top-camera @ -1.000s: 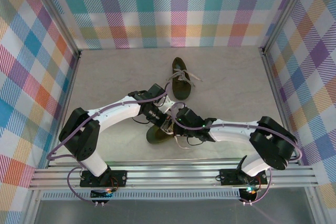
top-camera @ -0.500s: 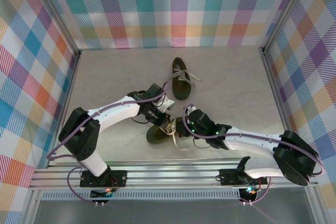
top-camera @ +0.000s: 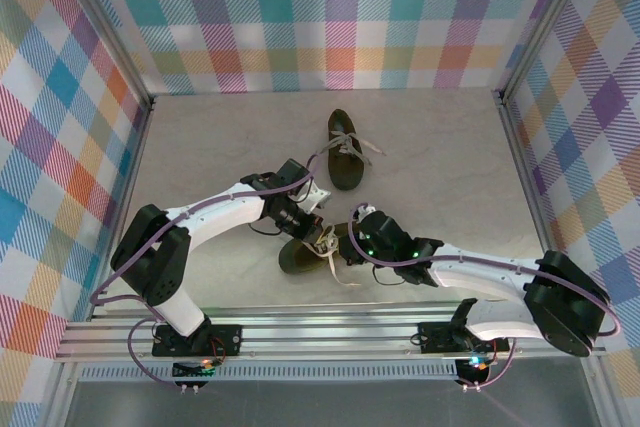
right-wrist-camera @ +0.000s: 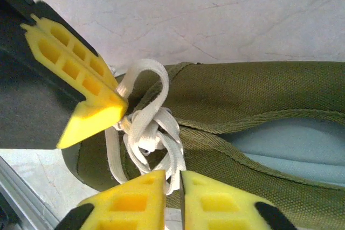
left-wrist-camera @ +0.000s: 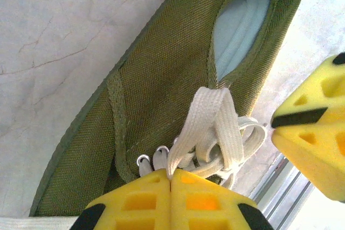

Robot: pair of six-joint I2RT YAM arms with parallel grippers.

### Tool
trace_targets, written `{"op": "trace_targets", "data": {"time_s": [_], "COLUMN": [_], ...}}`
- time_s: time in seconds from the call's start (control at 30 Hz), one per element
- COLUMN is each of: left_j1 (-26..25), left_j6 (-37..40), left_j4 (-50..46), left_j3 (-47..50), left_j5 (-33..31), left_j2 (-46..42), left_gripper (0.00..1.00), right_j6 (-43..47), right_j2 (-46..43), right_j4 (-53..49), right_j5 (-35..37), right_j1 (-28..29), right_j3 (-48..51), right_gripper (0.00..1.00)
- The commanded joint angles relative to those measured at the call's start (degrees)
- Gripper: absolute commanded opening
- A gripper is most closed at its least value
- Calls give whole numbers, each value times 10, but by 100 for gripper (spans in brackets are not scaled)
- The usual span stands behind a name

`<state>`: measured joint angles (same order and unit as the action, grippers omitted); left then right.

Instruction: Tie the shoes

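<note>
On the left of the pale marbled tabletop [top-camera: 200, 167], the white left arm [top-camera: 225, 209] reached from its near-edge base toward the centre; the left gripper [top-camera: 320, 237] hung over the near dark olive-green canvas shoe [top-camera: 298, 257], which lay at the middle of the table, just ahead of the aluminium rail [top-camera: 330, 332]. In the left wrist view that gripper [left-wrist-camera: 171, 180] had its yellow fingers pressed together, pinching a loop of the flat cream-white lace [left-wrist-camera: 207, 119] right above the eyelets; the shoe [left-wrist-camera: 156, 74] lay under it, its pale blue lining [left-wrist-camera: 240, 25] showing. Just right of it, the right gripper [top-camera: 350, 245] met the same shoe from the other side; in the right wrist view its yellow fingers [right-wrist-camera: 135, 197] stood with a narrow slit between them, a strand of the lace [right-wrist-camera: 148, 133] dipping into that slit, and I cannot tell whether it was clamped. Farther back, slightly right of centre, the second olive-green shoe [top-camera: 346, 152] lay apart from both grippers, its laces spread loose.
</note>
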<state>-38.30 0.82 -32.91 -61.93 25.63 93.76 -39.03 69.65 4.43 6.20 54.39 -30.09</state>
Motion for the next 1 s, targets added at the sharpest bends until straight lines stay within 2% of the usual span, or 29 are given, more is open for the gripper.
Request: {"op": "trace_targets", "data": {"time_s": [0.0, 0.13, 0.37, 0.7, 0.97], "left_j1": [3, 4, 3, 3, 6], "left_j6": [-8, -14, -14, -15, -19], "left_j4": [15, 24, 25, 27, 30], "left_j3": [10, 16, 22, 27, 32], "left_j5": [13, 7, 6, -9, -22], "left_j2": [-25, -32, -38, -45, -52], "left_gripper": [0, 0, 0, 0, 0], "right_j6": [20, 30, 30, 27, 40], "right_j2": [-18, -1, 38, 24, -13], "right_j4": [-7, -1, 19, -6, -50], "right_j5": [21, 8, -4, 23, 39], "right_j1": [1, -2, -4, -4, -4], "right_j3": [-10, -17, -32, -36, -38], "right_gripper": [25, 30, 30, 6, 1]}}
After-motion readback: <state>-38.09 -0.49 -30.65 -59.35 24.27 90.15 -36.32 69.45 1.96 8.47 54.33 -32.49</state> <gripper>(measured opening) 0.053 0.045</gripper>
